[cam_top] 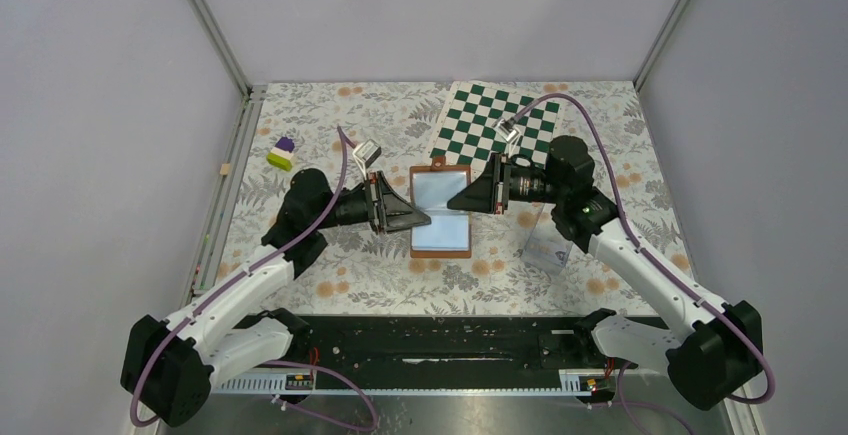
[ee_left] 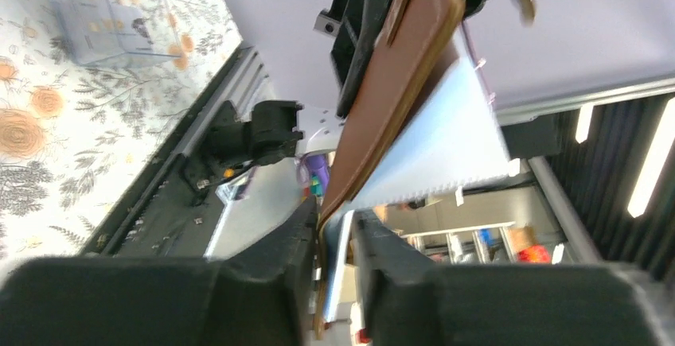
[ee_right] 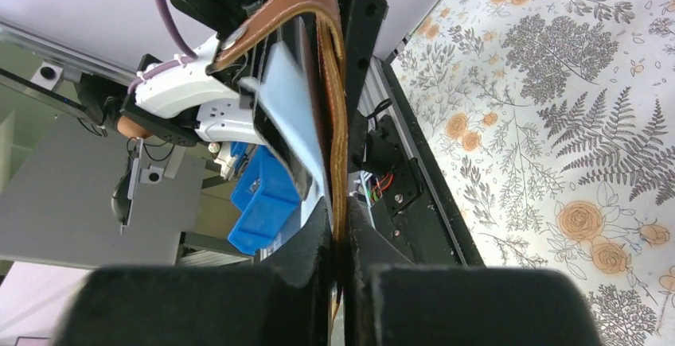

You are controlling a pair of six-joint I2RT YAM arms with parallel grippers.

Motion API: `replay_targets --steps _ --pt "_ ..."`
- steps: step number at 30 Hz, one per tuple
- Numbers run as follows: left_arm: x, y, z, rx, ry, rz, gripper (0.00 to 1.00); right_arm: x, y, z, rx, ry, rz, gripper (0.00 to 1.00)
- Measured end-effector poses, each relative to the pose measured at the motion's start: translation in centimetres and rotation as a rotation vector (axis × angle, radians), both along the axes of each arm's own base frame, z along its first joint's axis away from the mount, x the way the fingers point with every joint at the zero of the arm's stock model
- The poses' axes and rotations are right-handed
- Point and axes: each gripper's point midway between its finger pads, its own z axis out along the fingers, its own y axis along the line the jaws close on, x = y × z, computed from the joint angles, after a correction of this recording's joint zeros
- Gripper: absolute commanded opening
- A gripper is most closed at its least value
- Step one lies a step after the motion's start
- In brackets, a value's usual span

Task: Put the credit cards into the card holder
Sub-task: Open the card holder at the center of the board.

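The card holder (cam_top: 440,210), a brown leather wallet, is held open above the table with its pale blue-grey inner pockets facing up. My left gripper (cam_top: 425,219) is slightly open around its left edge. In the left wrist view the fingers (ee_left: 334,219) stand loosely around the leather (ee_left: 398,83) and the pale lining. My right gripper (cam_top: 452,202) is shut on the right edge. The right wrist view shows its jaws (ee_right: 341,219) tight on the leather rim (ee_right: 330,83), with the snap tab (ee_right: 239,40) curling above. The credit cards are out of view.
A clear plastic case (cam_top: 548,245) stands on the floral cloth under the right arm. A green and white chessboard mat (cam_top: 490,120) lies at the back right. A small purple, white and green block (cam_top: 283,153) sits at the back left.
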Motion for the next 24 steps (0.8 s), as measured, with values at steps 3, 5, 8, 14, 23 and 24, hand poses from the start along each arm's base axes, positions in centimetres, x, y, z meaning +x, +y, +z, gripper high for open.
replay_targets --steps 3,5,8,14,23,24 --pt "-0.4 0.1 -0.3 0.016 -0.022 -0.01 0.67 0.1 0.1 0.2 0.012 0.008 -0.005 0.0" --pt "-0.7 0.2 -0.4 0.02 -0.034 -0.013 0.73 0.2 0.0 0.1 0.012 0.019 -0.019 0.0" --pt "-1.3 0.5 0.1 0.003 -0.063 -0.012 0.73 0.3 -0.1 -0.2 0.009 0.031 -0.042 0.0" --pt "-2.3 0.2 0.3 -0.001 -0.128 -0.034 0.42 0.5 -0.3 0.2 0.013 0.046 -0.078 0.02" --pt "-2.3 -0.2 -1.0 0.089 -0.171 -0.035 0.0 0.1 -0.1 -0.3 0.068 0.137 -0.072 0.51" --pt "-2.3 -0.3 -1.0 0.092 -0.171 -0.034 0.0 0.0 -0.1 -0.4 0.068 0.14 -0.071 0.52"
